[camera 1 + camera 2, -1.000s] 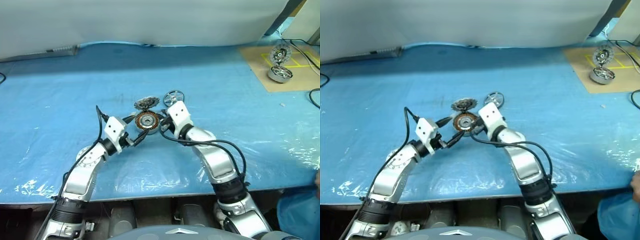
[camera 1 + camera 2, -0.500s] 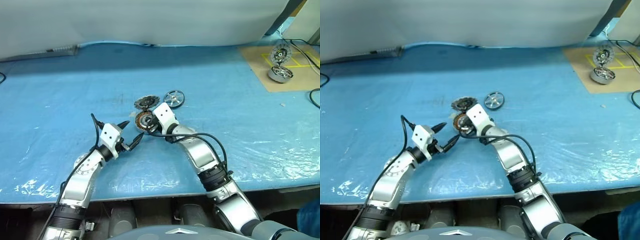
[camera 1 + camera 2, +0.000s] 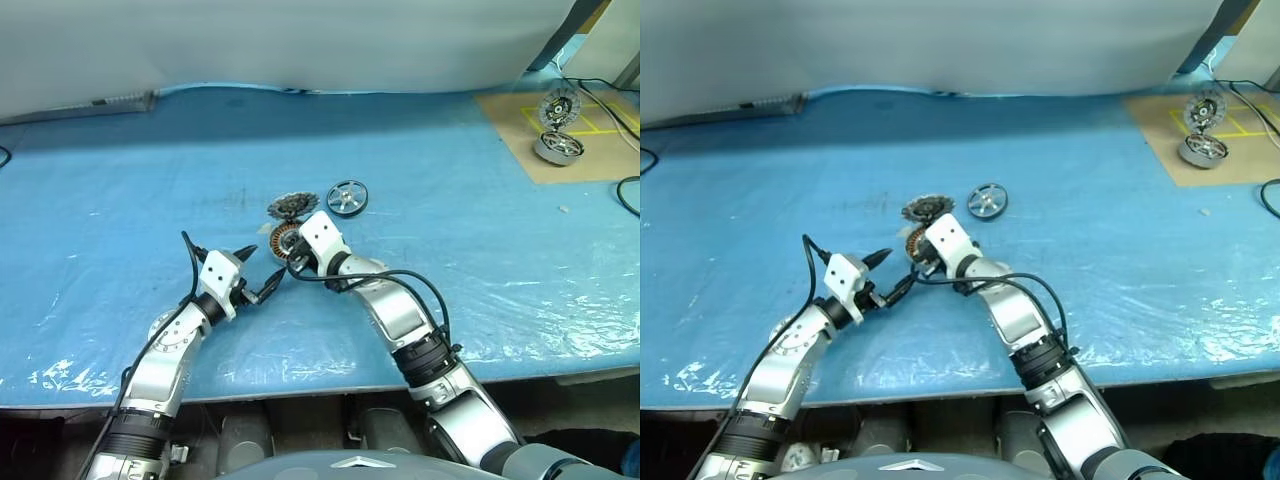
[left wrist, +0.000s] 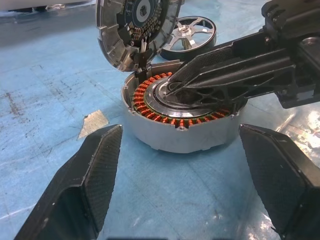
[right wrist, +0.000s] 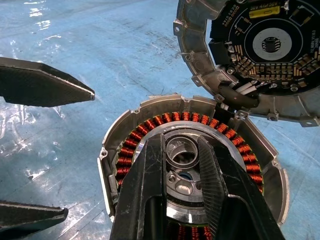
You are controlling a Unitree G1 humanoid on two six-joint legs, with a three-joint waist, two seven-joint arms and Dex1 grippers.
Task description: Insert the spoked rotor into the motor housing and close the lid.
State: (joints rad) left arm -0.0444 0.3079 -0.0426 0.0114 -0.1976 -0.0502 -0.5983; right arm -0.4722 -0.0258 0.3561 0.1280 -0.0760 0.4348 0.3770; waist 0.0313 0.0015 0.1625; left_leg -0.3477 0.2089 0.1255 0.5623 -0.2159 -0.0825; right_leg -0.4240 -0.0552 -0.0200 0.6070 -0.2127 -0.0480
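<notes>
Right end effector point(image 5: 182, 165), its fingers nearly closed around the hub of the motor housing point(image 4: 181, 117), holds nothing free; the left end effector point(image 4: 180, 170) gapes released just beside it. Mid-surface, the lid point(image 4: 137, 27) stands hinged open and the spoked rotor point(image 3: 347, 197) lies just behind the housing. Rigid, smooth metal, the rotor probably slips; gripping across its rim seems safest.

Tiny white print and yellow sticker inside open lid point(image 5: 265, 47); letters too small, cannot read.
</notes>
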